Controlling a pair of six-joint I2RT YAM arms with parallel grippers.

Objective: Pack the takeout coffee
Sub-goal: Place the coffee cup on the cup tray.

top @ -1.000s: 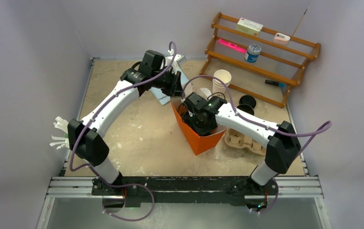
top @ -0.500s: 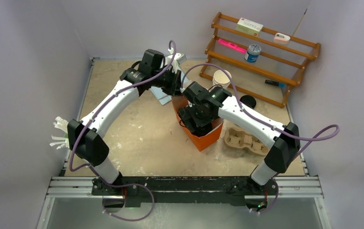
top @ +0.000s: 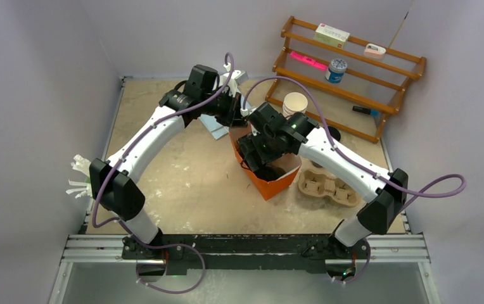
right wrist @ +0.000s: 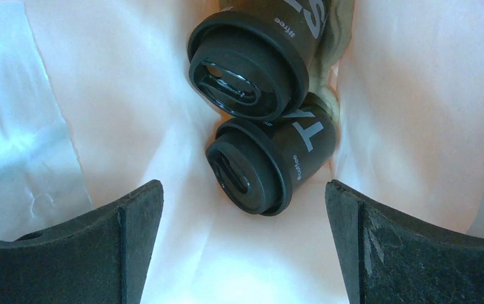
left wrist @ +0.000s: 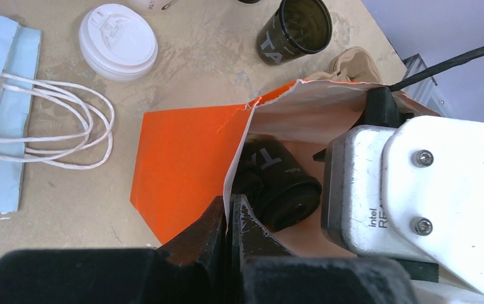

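Your left gripper [left wrist: 229, 218] clamps the rim of the orange paper bag [left wrist: 182, 158]. Your right gripper [right wrist: 242, 190] is spread, empty, above two lidded black cups [right wrist: 258, 164], apparently lying sideways inside. Withdraw straight, avoiding the paper.

Top camera: high, behind my bases, tilted down. It takes in the whole table [top: 163, 190] and both arms, with the bag [top: 268, 187] mid-frame and far off.

Left wrist camera: close, looking past my left gripper [left wrist: 229, 206], pinched on the bag's rim, into its mouth.

Right wrist camera: inside the bag, very near, facing two lidded cups [right wrist: 249, 63] between the spread fingers of my right gripper [right wrist: 242, 187].

Both wrist views share the bag's inside. All three share the bag.
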